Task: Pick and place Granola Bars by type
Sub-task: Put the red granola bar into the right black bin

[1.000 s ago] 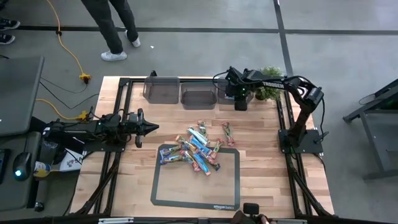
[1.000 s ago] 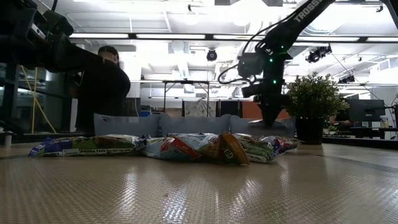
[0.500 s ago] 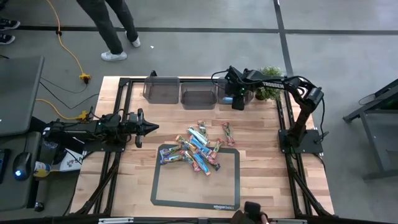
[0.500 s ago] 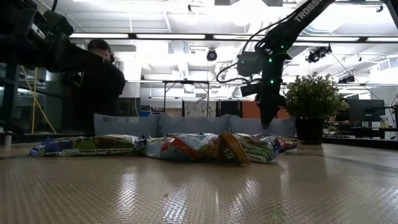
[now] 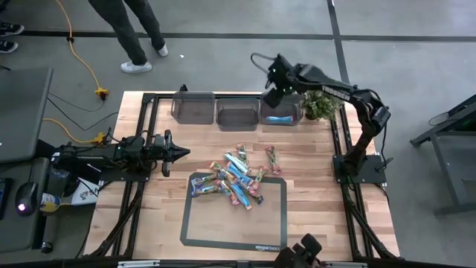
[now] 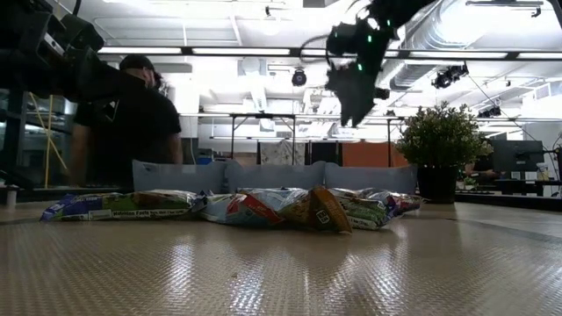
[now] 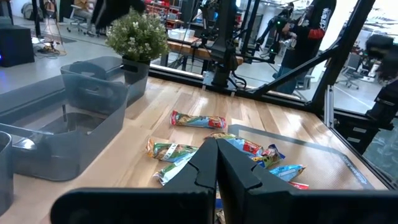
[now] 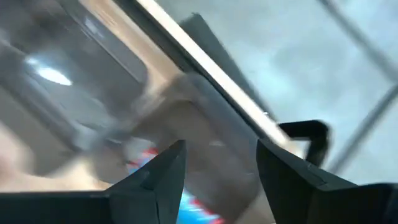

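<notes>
So the right pincer (image 5: 272, 79) was up in the air over the back edge of the tabletop (image 5: 312, 193), by the rightmost of three grey bins (image 5: 281, 112), fingers spread apart and holding nothing. One bright blue bar (image 5: 281, 117) lay inside that bin. The rest of the granola bars (image 5: 236, 176) sat in a messy pile mid-tabletop, partly on the dark-framed mat (image 5: 271, 219). The left pincer (image 5: 176, 152) was parked off at the left side, fingers (image 7: 205, 168) pressed together, empty. A small potted plant (image 5: 320, 106) stood just beside the bins.
</notes>
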Robot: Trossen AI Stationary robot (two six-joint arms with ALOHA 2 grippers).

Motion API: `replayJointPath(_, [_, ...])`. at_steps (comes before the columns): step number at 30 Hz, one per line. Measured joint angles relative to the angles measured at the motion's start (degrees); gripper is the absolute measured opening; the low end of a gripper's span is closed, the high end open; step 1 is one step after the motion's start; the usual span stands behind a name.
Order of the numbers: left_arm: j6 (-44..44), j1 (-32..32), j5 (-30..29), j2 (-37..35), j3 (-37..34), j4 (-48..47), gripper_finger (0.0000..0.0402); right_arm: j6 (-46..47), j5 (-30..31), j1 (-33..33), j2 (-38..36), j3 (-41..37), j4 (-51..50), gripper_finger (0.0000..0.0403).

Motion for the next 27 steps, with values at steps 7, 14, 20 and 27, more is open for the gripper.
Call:
replayJointPath(7, [0.00,0.00,0.00,-0.01,0.00,0.00,0.0001,16.35,-15.48,0.08,-0.02,10.61,-8.19,0.0180])
replayJointPath(14, [-0.41,0.01,0.00,0.00,0.00,0.00,0.0001,19.42,-32.35,4.28,-0.04,11.13,-12.32,0.0180])
replayJointPath(20, [-1.48,0.01,0.02,-0.01,0.00,0.00,0.0001,20.77,-32.04,11.10,-0.04,6.75,-20.16,0.0180])
replayJointPath(27, [-1.49,-0.01,0.02,-0.01,0.00,0.00,0.0001,28.22,-23.80,20.97,-0.02,-3.41,-20.39,0.0180])
